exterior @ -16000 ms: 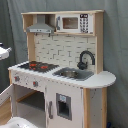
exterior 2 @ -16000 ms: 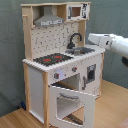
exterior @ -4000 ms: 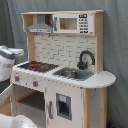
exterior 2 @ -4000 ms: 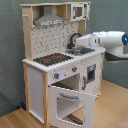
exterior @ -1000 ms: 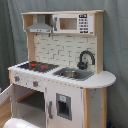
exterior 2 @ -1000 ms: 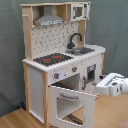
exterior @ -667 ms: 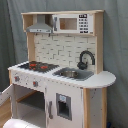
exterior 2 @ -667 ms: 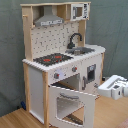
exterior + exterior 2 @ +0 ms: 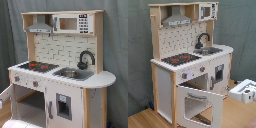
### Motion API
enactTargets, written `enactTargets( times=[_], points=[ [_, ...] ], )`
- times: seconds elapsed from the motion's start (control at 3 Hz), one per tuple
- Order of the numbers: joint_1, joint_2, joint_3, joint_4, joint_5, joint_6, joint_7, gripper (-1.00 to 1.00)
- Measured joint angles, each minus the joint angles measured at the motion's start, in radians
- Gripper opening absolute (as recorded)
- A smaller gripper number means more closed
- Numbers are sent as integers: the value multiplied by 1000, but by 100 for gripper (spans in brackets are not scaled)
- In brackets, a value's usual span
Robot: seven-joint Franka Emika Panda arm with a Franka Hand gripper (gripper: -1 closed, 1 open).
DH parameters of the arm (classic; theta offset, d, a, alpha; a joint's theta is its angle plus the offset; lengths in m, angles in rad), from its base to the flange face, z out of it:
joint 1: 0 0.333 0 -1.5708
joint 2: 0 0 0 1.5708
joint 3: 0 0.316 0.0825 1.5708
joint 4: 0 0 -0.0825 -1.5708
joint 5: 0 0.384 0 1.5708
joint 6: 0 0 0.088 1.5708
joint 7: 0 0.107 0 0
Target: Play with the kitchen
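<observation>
kitchen with oven door already hanging open, hand low beside it, touching nothing, finger spread impossible to tell, play apparently unfinished.

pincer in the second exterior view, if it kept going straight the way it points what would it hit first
Probably the white and light-wood toy kitchen. The white pincer sits low at the second exterior view's right, aimed left toward the lower cabinet front beside the open windowed oven door. Depth is unclear, so it might pass in front.
</observation>
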Motion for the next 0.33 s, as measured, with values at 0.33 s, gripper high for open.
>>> enactTargets(
  times=[0.33],
  points=[
    [42,-36,42,-28,43,-47,18,100]
  ],
)
